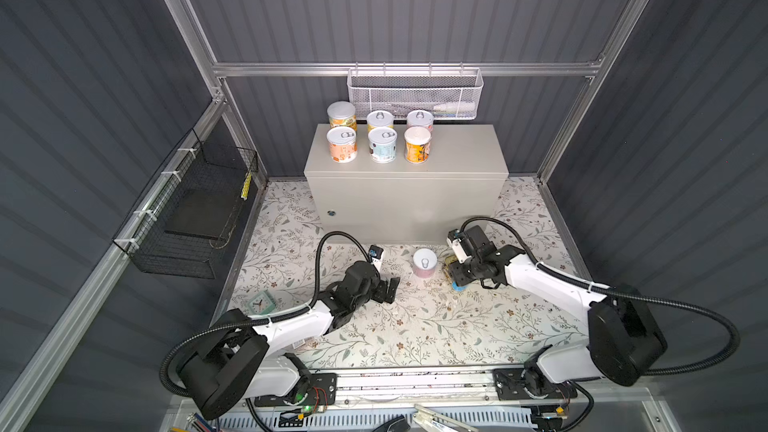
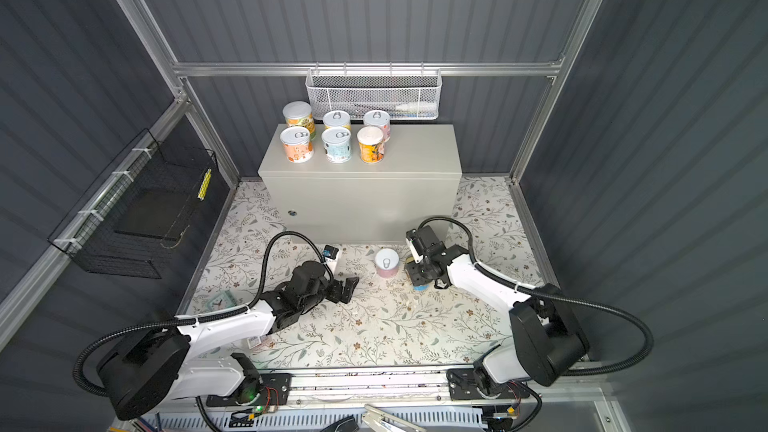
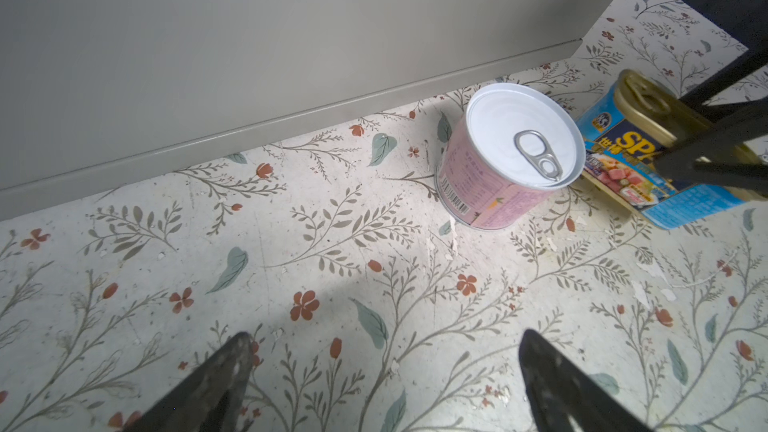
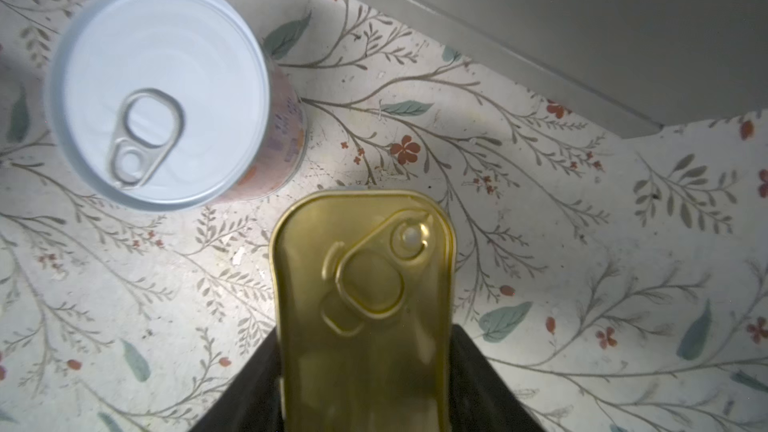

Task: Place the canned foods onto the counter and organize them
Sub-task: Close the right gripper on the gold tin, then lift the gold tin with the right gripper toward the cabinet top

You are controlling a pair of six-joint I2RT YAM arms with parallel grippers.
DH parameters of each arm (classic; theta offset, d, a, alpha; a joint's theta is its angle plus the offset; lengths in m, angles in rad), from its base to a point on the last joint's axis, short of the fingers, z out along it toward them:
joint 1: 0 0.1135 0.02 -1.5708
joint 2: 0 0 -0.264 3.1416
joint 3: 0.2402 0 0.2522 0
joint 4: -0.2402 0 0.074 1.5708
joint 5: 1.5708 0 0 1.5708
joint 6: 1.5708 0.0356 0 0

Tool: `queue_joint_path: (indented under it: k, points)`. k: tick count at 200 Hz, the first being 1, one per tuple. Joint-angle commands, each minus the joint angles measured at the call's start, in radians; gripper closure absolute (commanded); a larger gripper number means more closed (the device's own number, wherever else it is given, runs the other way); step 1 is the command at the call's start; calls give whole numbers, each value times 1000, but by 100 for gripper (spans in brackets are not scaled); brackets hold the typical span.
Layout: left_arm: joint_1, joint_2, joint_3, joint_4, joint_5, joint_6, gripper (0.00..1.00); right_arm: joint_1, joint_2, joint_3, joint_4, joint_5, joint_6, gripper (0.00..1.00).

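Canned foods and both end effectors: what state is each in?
six cans, upright on the counter, two rows of three.
pink can, upright on the floral mat, untouched.
left end effector, open, empty.
right end effector, shut on the gold tin.
gold tin, clamped.

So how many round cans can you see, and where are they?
7. Six cans stand on the counter: three behind, three in front. The pink can stands on the floral mat before it.
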Motion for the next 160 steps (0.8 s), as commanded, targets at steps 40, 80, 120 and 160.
queue_joint_path:
  k: [40,80,120,160]
  points:
    - [-1,14,27,3,27,-17,0,7,-239,-1,-106,2,109,49]
    - [-1,-7,18,3,12,-16,0,8,-363,43,-205,29,114,49]
    - [-1,-10,18,3,8,-16,0,15,-429,103,-262,19,121,50]
    - [0,-4,24,-5,0,-20,0,21,-448,183,-314,-5,114,50]
